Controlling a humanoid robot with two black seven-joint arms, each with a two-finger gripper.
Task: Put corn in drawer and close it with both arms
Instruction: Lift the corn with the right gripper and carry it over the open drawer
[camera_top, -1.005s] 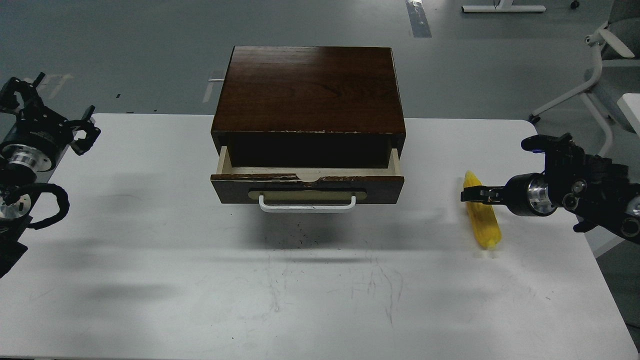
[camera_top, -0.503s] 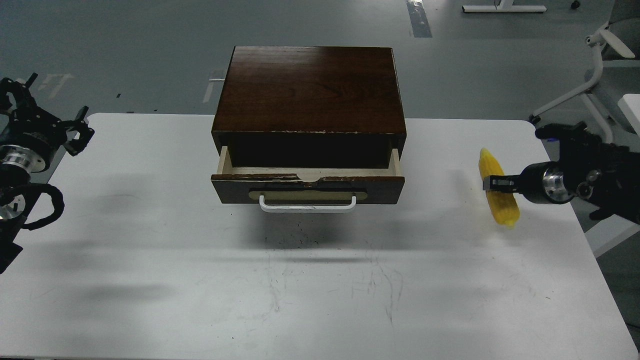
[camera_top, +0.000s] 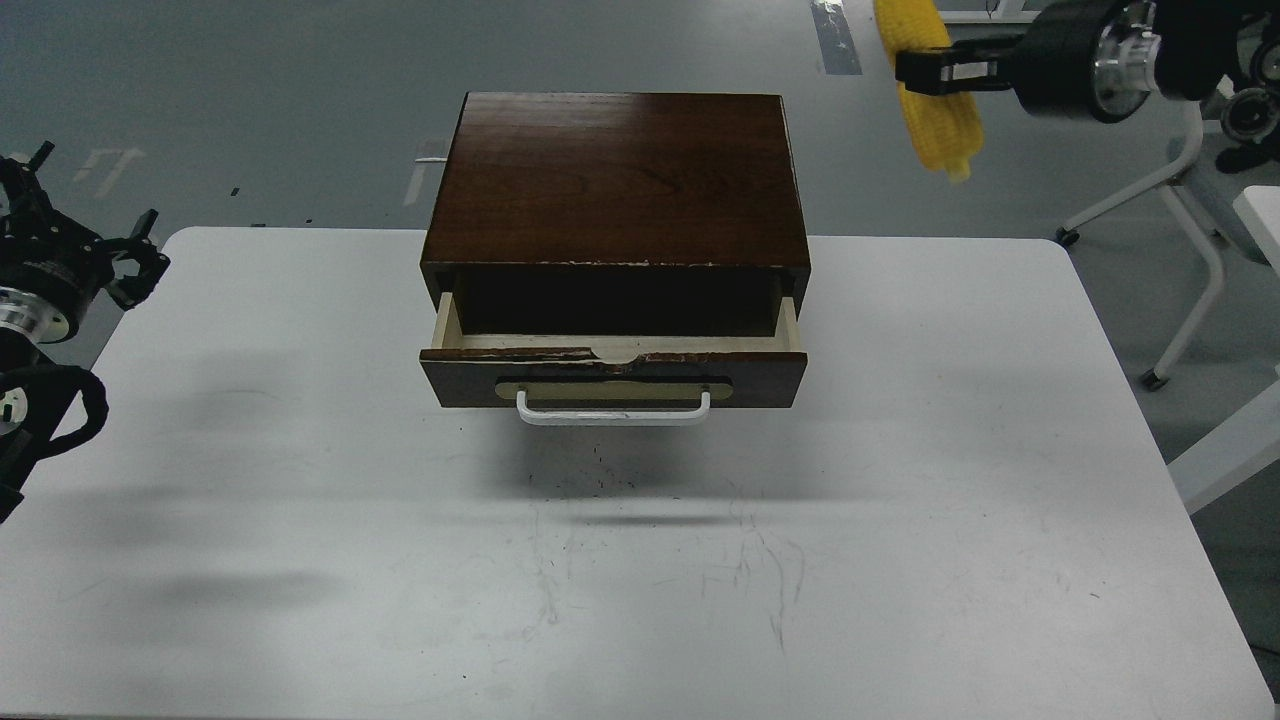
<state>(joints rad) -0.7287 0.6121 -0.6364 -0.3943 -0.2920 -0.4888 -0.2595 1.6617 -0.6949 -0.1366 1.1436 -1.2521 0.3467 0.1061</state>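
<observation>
The yellow corn (camera_top: 938, 120) hangs high in the air at the top right, above and right of the cabinet. My right gripper (camera_top: 925, 70) is shut on it across its middle; its upper end is cut off by the frame's top edge. The dark brown drawer (camera_top: 612, 375) with a white bar handle (camera_top: 613, 412) is pulled part way out of the cabinet (camera_top: 618, 180); its inside looks dark and I see nothing in it. My left gripper (camera_top: 140, 262) is open and empty at the table's far left edge.
The white table (camera_top: 900, 560) carries the cabinet at its back middle. A white chair frame (camera_top: 1190, 230) stands off the table's right side. Grey floor lies beyond the table.
My right gripper has lifted the corn off the table, then far up and a little left to above and right of the cabinet. My left gripper has drifted slightly left.
</observation>
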